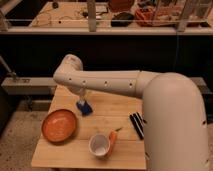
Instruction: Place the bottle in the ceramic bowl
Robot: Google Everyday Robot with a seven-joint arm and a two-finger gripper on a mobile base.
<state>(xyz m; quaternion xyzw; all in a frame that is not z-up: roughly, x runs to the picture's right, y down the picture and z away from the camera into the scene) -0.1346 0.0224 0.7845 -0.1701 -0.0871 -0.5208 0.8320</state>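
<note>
1. Looking for the bottle [82,96], we find only a slim, whitish shape standing upright under the arm's far end, over the back left of the surface [75,157]. We cannot separate it cleanly from the gripper around it.
2. At its foot sits a small blue thing [84,107], tilted and touching the wood. Whether it belongs to the bottle we cannot tell.
3. The ceramic bowl [59,125] is wide, shallow and orange. It lies to the front left of that spot, near it but apart.
4. The arm [115,85] reaches from the big white body at the right and runs leftward, nearly level above the surface. It bends at a rounded elbow [68,67] and drops straight down.
5. The gripper [83,101] points down well above the surface, at the blue thing. It is partly open, but we cannot tell whether it is pinching anything.
6. A white cup [100,145] stands at the front with an orange carrot-like item [113,138] against its right side. A black object [136,125] lies further right.
</note>
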